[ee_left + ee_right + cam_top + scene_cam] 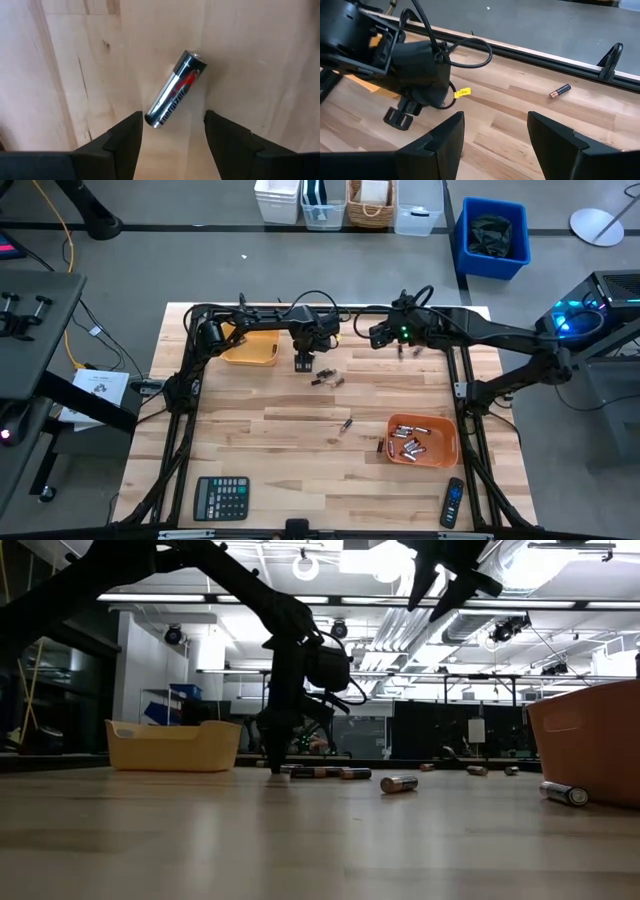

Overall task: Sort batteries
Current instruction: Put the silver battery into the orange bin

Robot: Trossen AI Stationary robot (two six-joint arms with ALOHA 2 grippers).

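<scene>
**Left fingers open just short of a battery**

Beside the yellow bin [252,347], the left gripper [172,131] stands fingers spread just short of a battery [175,89] lying on the table [280,430]; the right gripper [495,131] hovers farther right, fingers spread, holding nothing

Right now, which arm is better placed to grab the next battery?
Left. The left gripper is open, low over the table with a battery lying just ahead of its fingers. The right gripper is open too, but raised, its nearest battery farther off.
</scene>
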